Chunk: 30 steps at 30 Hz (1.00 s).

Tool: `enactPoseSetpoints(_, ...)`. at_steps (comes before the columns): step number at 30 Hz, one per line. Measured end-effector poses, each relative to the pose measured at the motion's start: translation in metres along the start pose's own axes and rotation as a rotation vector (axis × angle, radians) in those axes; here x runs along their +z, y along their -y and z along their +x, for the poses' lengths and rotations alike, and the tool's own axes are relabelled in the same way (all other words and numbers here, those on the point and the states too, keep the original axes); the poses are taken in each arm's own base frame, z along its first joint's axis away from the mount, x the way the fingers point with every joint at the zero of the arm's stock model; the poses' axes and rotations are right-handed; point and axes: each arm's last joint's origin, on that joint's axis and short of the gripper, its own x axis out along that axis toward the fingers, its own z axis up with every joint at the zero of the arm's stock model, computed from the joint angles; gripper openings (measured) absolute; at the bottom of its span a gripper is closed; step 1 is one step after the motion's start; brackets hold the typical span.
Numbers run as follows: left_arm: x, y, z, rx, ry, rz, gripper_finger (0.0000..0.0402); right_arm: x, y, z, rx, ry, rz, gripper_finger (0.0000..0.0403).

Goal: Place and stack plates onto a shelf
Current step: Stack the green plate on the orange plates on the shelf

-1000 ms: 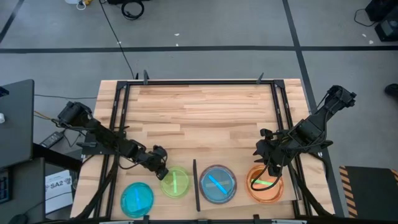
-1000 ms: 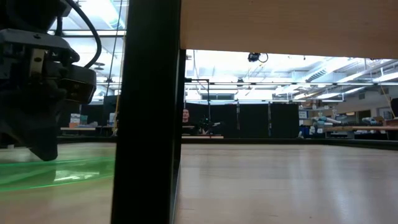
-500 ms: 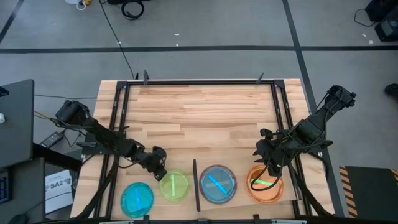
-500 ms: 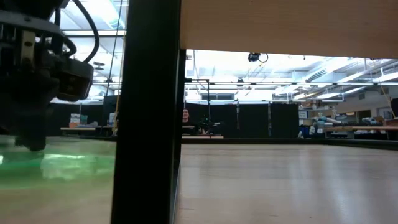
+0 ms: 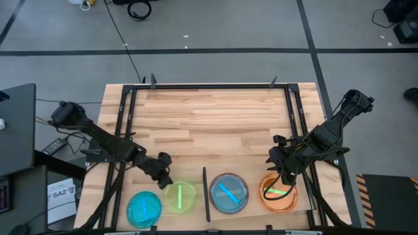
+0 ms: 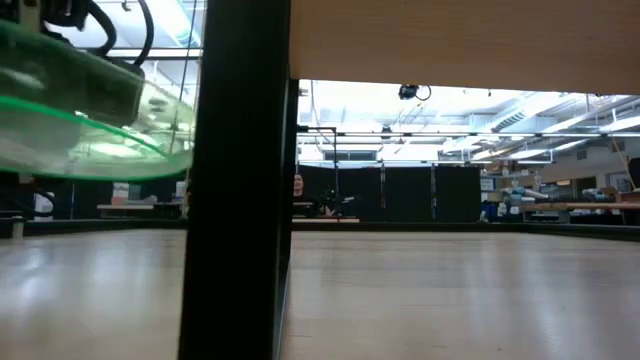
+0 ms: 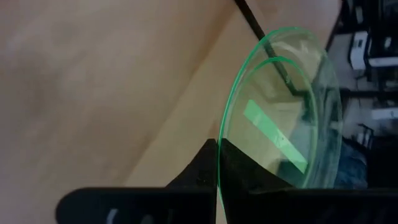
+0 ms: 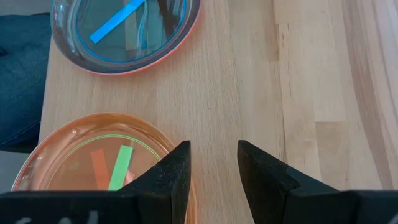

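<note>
My left gripper is shut on a green plate near the table's near edge, left of the shelf's black strip. In the low view the green plate hangs in the air above the tabletop. A blue plate lies flat on the table beside it. On the shelf rest a blue plate in a pink one and an orange stack with a green streak. My right gripper is open and hovers at the far rim of the orange stack, touching nothing. My left gripper pinches the green plate's rim between its two fingers, on the plate's far-left side. The fingers come slanting from the table's far left. The plate is lifted clear of the table and tilted, with its body reaching out beyond the fingertips.
A black metal frame runs along the table's left, far and right sides. In the low view a black upright post stands right of the lifted plate. Bare wood spreads over the far half of the table.
My left gripper has risen and drawn slightly toward the table's left, staying shut on the green plate. The plate, which lay on the table a second ago, is now lifted clear and tilted. The right arm has kept still.
</note>
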Motion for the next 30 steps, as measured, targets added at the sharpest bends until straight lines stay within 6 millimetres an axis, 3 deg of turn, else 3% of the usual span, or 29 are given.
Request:
enactPoseSetpoints(11,-0.006,0.0,-0.016,-0.027,-0.181,0.013,0.0008,0.0,0.0,0.0,0.0,0.001,-0.01,0.0138)
enactPoseSetpoints(22,0.001,-0.005,-0.026,0.028,-0.111,0.001,0.0008,0.002,-0.001,0.0,0.013,0.021,-0.065,0.0138)
enactPoseSetpoints(30,0.015,-0.014,-0.049,0.067,-0.028,-0.018,0.0008,0.006,-0.002,0.0,-0.004,0.072,-0.132,0.0138)
